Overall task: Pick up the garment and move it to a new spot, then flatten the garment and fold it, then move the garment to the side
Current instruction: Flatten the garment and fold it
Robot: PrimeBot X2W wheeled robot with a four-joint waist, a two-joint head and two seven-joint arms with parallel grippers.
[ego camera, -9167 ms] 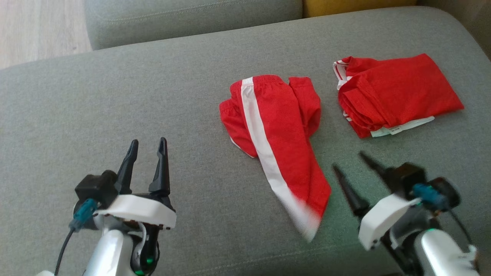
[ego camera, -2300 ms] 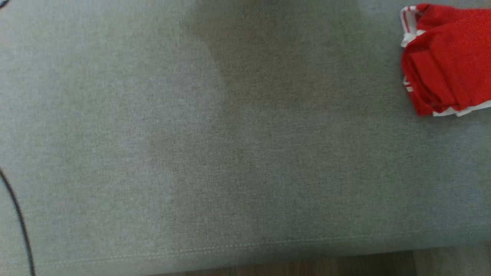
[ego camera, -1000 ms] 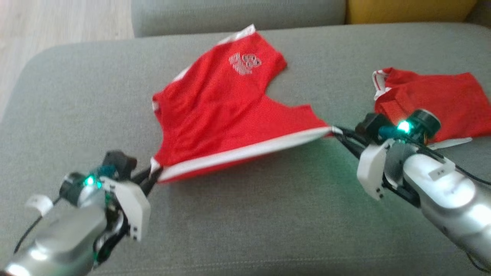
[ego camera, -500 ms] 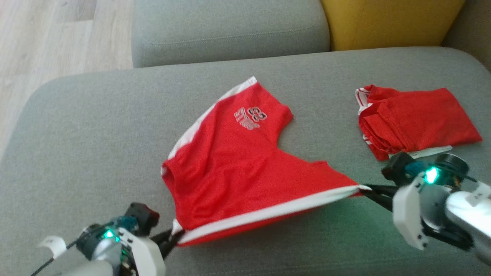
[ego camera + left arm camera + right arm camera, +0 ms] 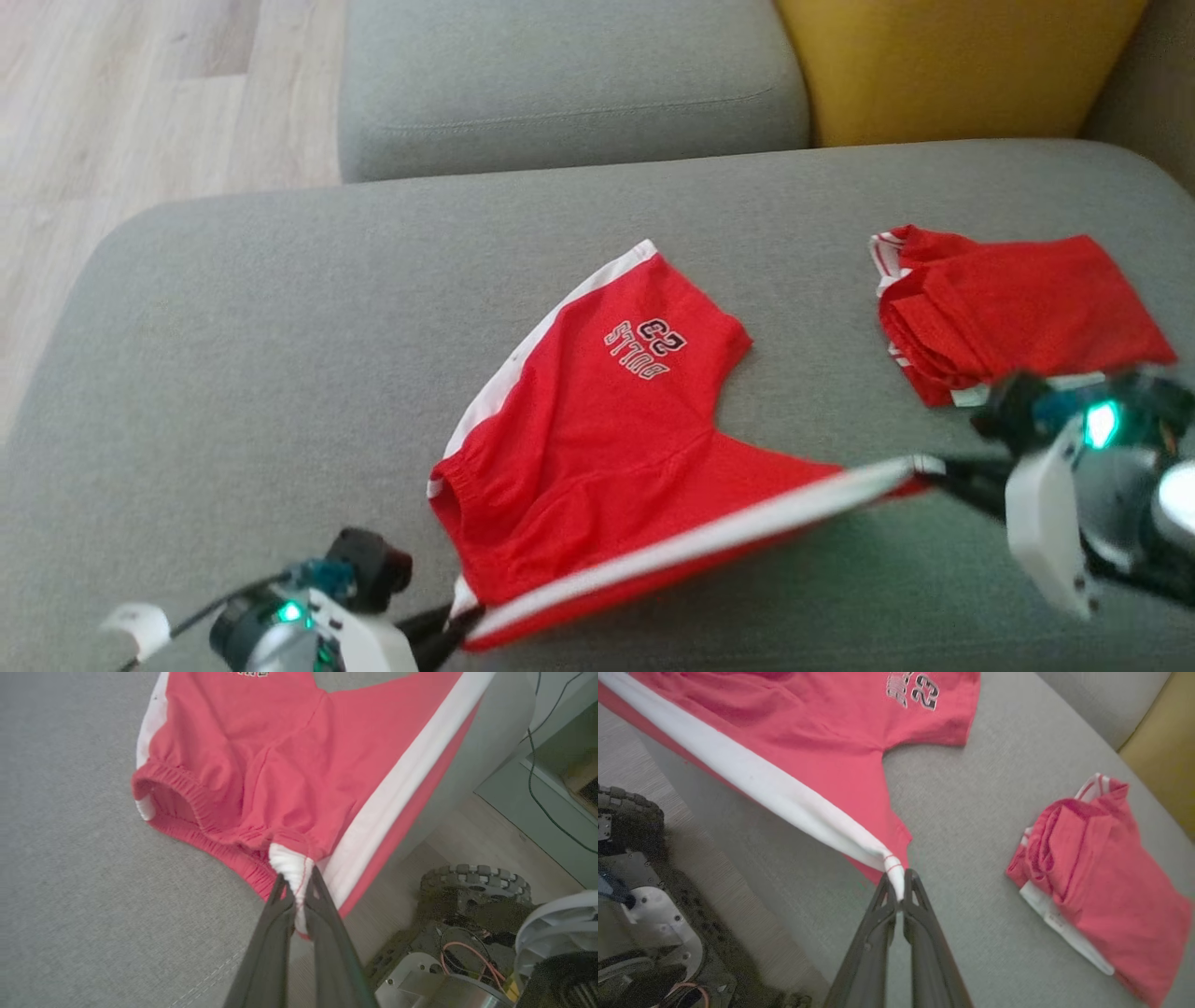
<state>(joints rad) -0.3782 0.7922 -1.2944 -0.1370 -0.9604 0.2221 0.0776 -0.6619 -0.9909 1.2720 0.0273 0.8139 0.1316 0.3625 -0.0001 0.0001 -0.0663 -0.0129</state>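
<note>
The garment (image 5: pixel 597 439) is a pair of red shorts with white side stripes and a "BULLS 23" print, spread on the grey sofa seat (image 5: pixel 280 327). Its near white-striped edge is stretched taut between my two grippers. At the lower left, my left gripper (image 5: pixel 457 623) is shut on the waistband corner (image 5: pixel 289 868). My right gripper (image 5: pixel 934 467) at the right is shut on the hem corner of the stripe (image 5: pixel 892 863). The far leg with the print (image 5: pixel 913 690) lies flat on the seat.
A second red garment (image 5: pixel 1008 313) lies folded at the right of the seat, also seen as a folded red pile (image 5: pixel 1092 877). A grey cushion (image 5: pixel 569 84) and a yellow cushion (image 5: pixel 952 65) stand behind. Wooden floor (image 5: pixel 112 121) lies to the left; the robot's wheeled base (image 5: pixel 472 891) sits below the seat's front edge.
Both grippers have drawn the held edge of the shorts toward the front of the seat, dragging the shorts nearer. The head view has tilted, showing more of the back cushions.
</note>
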